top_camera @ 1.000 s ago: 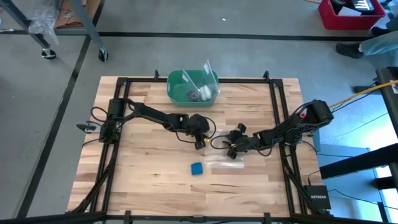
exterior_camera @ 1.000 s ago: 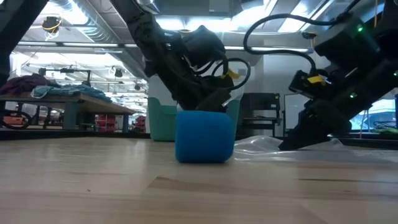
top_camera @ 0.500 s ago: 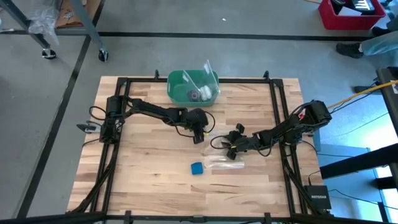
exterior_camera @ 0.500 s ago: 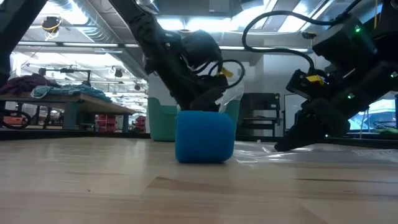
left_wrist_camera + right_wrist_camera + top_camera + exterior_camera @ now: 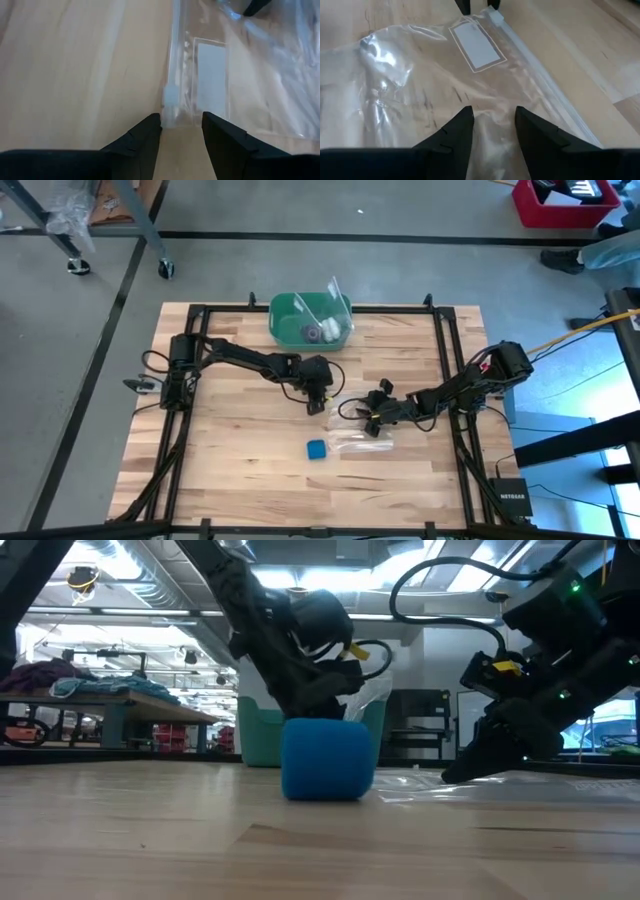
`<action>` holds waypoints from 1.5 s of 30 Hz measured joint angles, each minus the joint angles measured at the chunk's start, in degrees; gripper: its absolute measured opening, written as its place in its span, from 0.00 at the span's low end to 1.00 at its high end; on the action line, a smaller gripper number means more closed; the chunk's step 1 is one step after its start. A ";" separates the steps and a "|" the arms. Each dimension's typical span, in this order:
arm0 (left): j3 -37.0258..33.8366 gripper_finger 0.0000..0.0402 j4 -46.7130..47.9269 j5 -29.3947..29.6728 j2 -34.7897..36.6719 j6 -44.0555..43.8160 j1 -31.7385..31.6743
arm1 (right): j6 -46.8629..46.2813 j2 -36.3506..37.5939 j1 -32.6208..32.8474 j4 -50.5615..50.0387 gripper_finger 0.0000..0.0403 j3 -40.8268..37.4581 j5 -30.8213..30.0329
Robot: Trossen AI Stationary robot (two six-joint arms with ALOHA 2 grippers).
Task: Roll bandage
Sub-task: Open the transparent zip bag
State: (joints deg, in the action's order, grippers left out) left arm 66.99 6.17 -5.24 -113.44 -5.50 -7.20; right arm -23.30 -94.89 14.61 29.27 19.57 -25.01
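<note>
The bandage (image 5: 316, 449) is a small, compact blue roll lying on the wooden table, free of both grippers; in the low view the roll (image 5: 328, 758) stands in front of them. Just to its far right lies a clear plastic zip bag (image 5: 360, 436). My left gripper (image 5: 181, 127) is open and slants down, its fingertips on either side of the bag's zip-end corner (image 5: 171, 95). My right gripper (image 5: 493, 117) is at the bag's opposite end, part open around bunched plastic. My left gripper: I cannot tell whether its fingers touch the bag's corner that lies between them. My right gripper has the bag's clear film (image 5: 492, 131) between its open fingers at the end away from the zip. It slants down from the table's right side. The rest of the bag lies flat on the table.
A green bin (image 5: 300, 320) with small items and a clear sheet sticking out stands at the table's far edge. A black frame (image 5: 445, 360) runs around the tabletop. Bare wood lies on the near and left sides of the roll.
My left gripper has turned a little at the wrist, and its tips have swung toward the bag's zip corner. The bag's zip end now lies closer to those tips. The blue roll and my right gripper have kept still.
</note>
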 joint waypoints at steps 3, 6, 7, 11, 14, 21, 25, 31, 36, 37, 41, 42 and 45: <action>0.19 0.36 -0.62 1.63 -1.18 0.91 -0.02 | 0.50 -0.02 0.00 0.39 0.38 -0.05 0.00; 0.23 0.36 -1.82 2.96 -2.05 1.00 0.02 | 0.67 -0.02 -0.02 0.88 0.38 -0.07 0.13; 0.20 0.36 -2.32 2.72 -2.08 0.59 0.10 | 0.69 -0.02 -0.02 0.89 0.38 -0.07 0.13; 0.20 0.35 -2.67 -0.38 -2.19 0.03 0.69 | 0.72 -0.02 -0.02 0.86 0.38 -0.07 0.15; 0.36 0.29 -0.66 -0.59 -2.17 -0.25 1.09 | 0.72 -0.02 -0.02 0.78 0.38 -0.07 0.15; 0.25 0.04 2.43 -0.49 -2.26 -0.08 1.00 | 0.78 -0.04 -0.02 0.90 0.38 -0.07 0.17; 0.10 0.02 1.26 0.91 -2.25 0.16 1.40 | 0.76 -0.03 0.00 1.14 0.38 0.02 0.17; 0.16 0.00 2.64 8.96 0.71 2.84 3.83 | 2.41 4.49 0.05 -2.03 0.38 2.06 4.54; 0.01 0.00 6.20 16.98 6.91 7.14 7.94 | 2.86 14.91 0.07 -8.63 0.38 7.43 12.43; 0.07 0.00 6.59 18.60 8.29 7.64 9.00 | 2.84 16.74 0.07 -10.55 0.38 8.81 14.20; 0.14 0.00 7.49 25.05 12.37 10.68 13.32 | 3.48 22.06 0.05 -13.98 0.38 14.58 15.93; 0.14 0.00 7.50 26.07 13.33 11.56 14.23 | 4.22 22.72 0.03 -14.40 0.38 15.41 15.39; 0.20 0.00 6.94 28.32 15.92 12.48 16.58 | 6.45 23.02 -0.09 -12.34 0.38 18.75 11.90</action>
State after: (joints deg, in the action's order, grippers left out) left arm 67.19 13.11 23.08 -97.52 6.98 9.38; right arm -16.86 -71.87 14.51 16.93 38.32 -13.11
